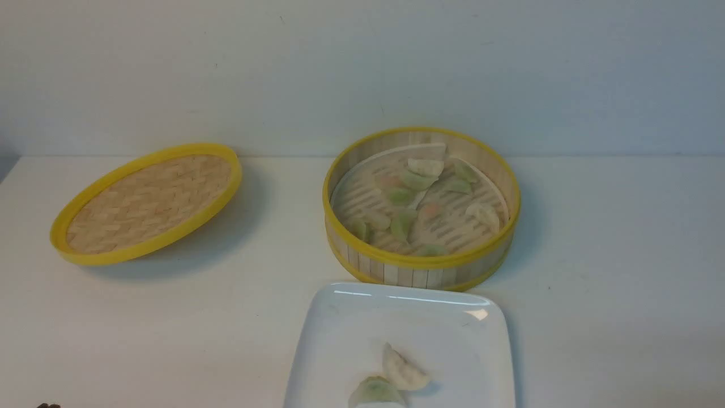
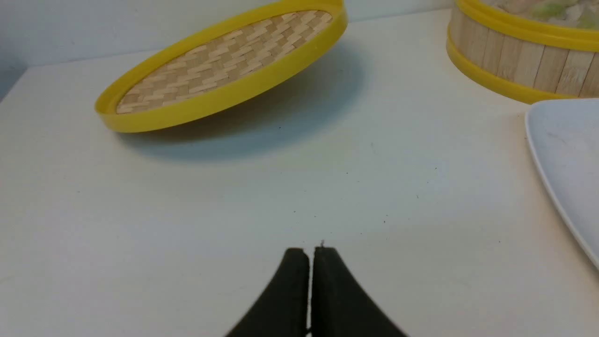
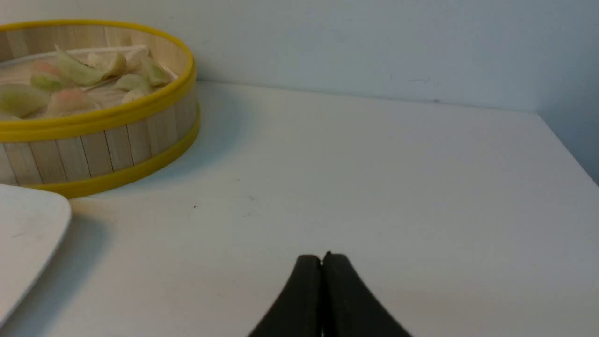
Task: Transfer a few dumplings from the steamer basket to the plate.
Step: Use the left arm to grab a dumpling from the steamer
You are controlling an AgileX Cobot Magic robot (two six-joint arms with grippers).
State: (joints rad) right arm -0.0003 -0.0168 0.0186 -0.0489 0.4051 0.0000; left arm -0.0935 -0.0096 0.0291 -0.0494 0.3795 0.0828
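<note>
The steamer basket [image 1: 420, 262] stands at the table's middle, holding several whitish, green and pinkish dumplings [image 1: 403, 222]. It also shows in the left wrist view [image 2: 514, 61] and the right wrist view [image 3: 103, 150]. The white square plate [image 1: 351, 323] lies just in front of it with two dumplings, one whitish [image 1: 403, 369] and one greenish [image 1: 375, 391]. My left gripper [image 2: 311, 250] is shut and empty over bare table, left of the plate [image 2: 568, 159]. My right gripper [image 3: 322, 257] is shut and empty over bare table, right of the plate [image 3: 23, 234]. Only the tip of my left gripper shows in the front view.
The flat woven lid [image 1: 148, 201] with a yellow rim leans tilted at the far left, also in the left wrist view [image 2: 224, 65]. A pale wall runs behind the table. The table's right edge shows in the right wrist view.
</note>
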